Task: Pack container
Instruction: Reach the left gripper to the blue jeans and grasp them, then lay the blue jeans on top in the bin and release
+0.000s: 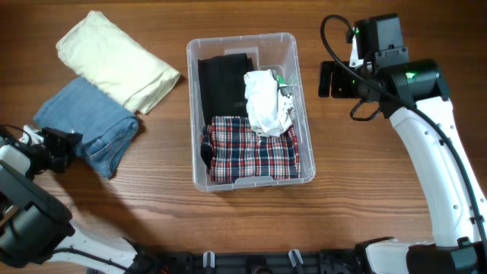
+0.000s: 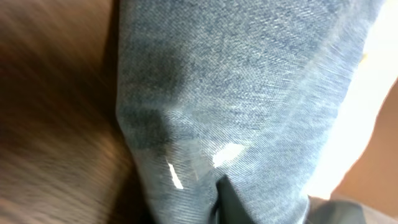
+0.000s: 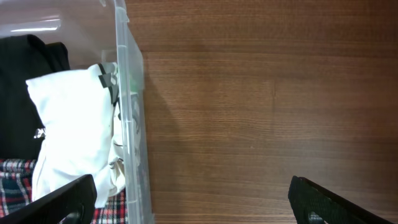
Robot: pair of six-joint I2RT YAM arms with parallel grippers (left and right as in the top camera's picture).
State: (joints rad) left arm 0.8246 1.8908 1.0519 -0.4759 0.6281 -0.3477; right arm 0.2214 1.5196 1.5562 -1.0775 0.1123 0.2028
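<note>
Two dark right fingers (image 3: 329, 200) stood wide apart at the lower corners of the right wrist view, with the container's right wall and bare wooden table (image 1: 152, 213) between them. They hung beside the right wall of the container (image 1: 251, 183), near its far end and not touching it.

The left fingers (image 1: 62, 144) sat at the table's left edge, against the near left side of the folded denim (image 1: 91, 122). The middle of the left wrist view was filled with blue twill pressed close to the lens. I could not tell whether those fingers were apart or together, or whether they gripped the cloth.

The clear container stood upright at the middle of the table. Inside it, a black garment (image 1: 221, 84) lay along the far left. A crumpled white garment (image 1: 262, 99) lay on the right, against the wall. A red, blue and white plaid garment (image 1: 255, 148) filled the near end.

Well to the container's left, the folded denim lay on the table. A folded pale yellow cloth (image 1: 114, 61) lay just behind it, overlapping its far edge.
</note>
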